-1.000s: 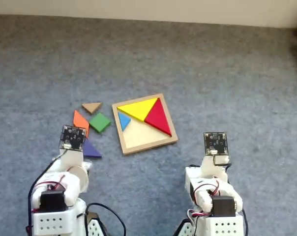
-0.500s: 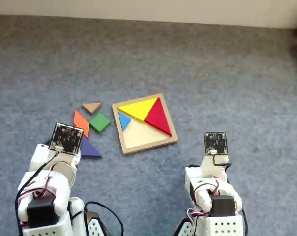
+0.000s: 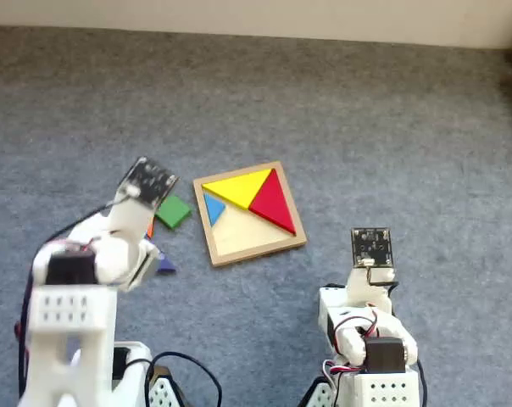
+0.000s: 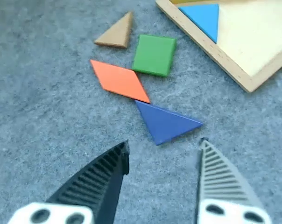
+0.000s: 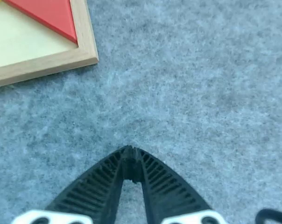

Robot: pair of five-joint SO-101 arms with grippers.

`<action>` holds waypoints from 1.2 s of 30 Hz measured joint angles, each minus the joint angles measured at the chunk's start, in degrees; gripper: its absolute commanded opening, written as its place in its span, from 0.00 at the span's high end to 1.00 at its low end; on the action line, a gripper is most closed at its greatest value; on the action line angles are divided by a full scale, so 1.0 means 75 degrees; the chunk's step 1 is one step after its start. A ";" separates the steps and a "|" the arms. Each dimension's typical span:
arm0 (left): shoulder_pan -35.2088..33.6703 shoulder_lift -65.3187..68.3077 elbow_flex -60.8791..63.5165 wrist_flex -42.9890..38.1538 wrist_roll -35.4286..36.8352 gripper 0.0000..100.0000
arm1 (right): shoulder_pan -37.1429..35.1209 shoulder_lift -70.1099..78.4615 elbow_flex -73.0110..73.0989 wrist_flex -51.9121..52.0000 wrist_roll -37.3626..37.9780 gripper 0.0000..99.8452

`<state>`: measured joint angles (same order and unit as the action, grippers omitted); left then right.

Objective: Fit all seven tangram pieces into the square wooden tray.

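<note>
Your tray (image 3: pixel 239 239): square, pale wood, raised rim, middle of grey felt-covered desk (image 3: pixel 392 127).
Inside: three flat triangles, yellow (image 3: pixel 237 186), red (image 3: pixel 273 202), light-blue (image 3: pixel 213 207).
Four loose toward desk's left edge: tan triangle (image 4: pixel 115 33), green square (image 4: pixel 154 54), orange parallelogram (image 4: pixel 119 80), navy triangle (image 4: pixel 166 123).
Left fingers (image 4: pixel 108 172) ribbed, spread, empty, near navy triangle.
Right fingers (image 5: pixel 108 177) closed, empty.

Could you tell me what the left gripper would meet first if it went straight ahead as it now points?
Probably the dark blue triangle, lying on the carpet just ahead of the open left gripper; how high the gripper hangs is unclear.
</note>
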<state>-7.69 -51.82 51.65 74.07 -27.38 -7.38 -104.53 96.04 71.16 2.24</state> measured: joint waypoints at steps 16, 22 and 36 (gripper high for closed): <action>0.0481 0.6201 -0.4009 0.0000 0.0000 0.72 | 0.0023 0.0000 0.0000 0.0000 0.0000 0.99; 0.0492 0.8088 -0.5228 0.0000 -0.0035 0.72 | 0.0023 0.0000 0.0000 0.0000 0.0000 0.99; 0.0516 1.0010 -0.6271 -0.0012 -0.0328 0.72 | 0.0023 0.0000 0.0000 0.0000 0.0000 0.99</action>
<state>-3.82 23.25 4.62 73.98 -29.85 -7.21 -104.53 96.04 71.16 2.24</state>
